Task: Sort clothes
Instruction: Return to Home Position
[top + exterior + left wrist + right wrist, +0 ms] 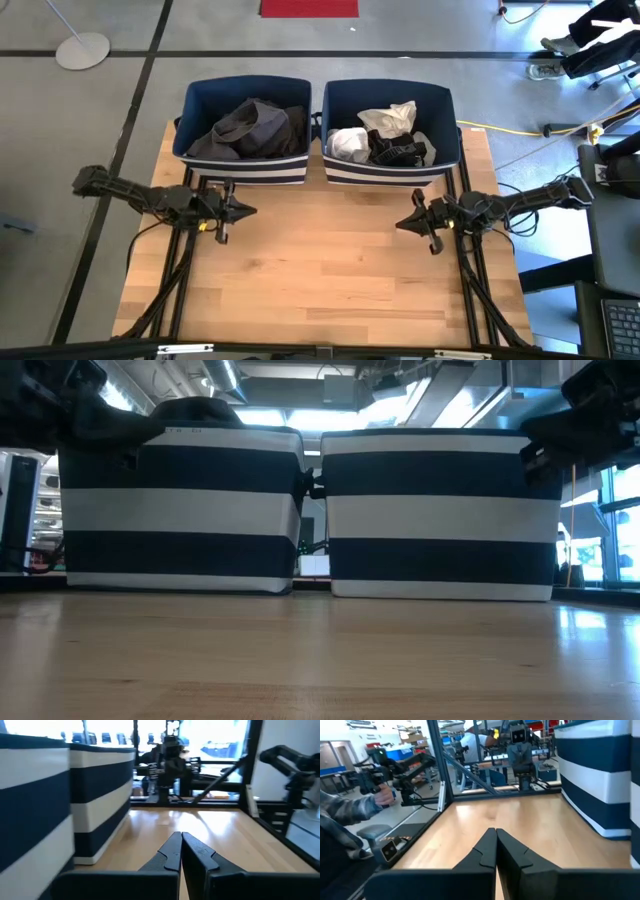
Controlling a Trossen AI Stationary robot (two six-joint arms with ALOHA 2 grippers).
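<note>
Dark grey and black clothes (pixel 250 128) lie heaped in the left navy bin (pixel 243 92). White, light grey and black clothes (pixel 385 135) lie in the right navy bin (pixel 388 92). My left gripper (pixel 250 210) hovers shut above the table, in front of the left bin, pointing level toward the table's right. My right gripper (pixel 400 223) hovers shut in front of the right bin, pointing level toward the table's left. Both hold nothing; their shut fingers show in the wrist views (pixel 181 838) (pixel 495 832).
The two white-striped bins (pixel 180 510) (pixel 440 510) stand side by side along the table's far edge. Bare wooden tabletop (pixel 320 270) lies between and in front of the grippers. A person's sleeve and hand (pixel 350 810) show beyond the table's near side.
</note>
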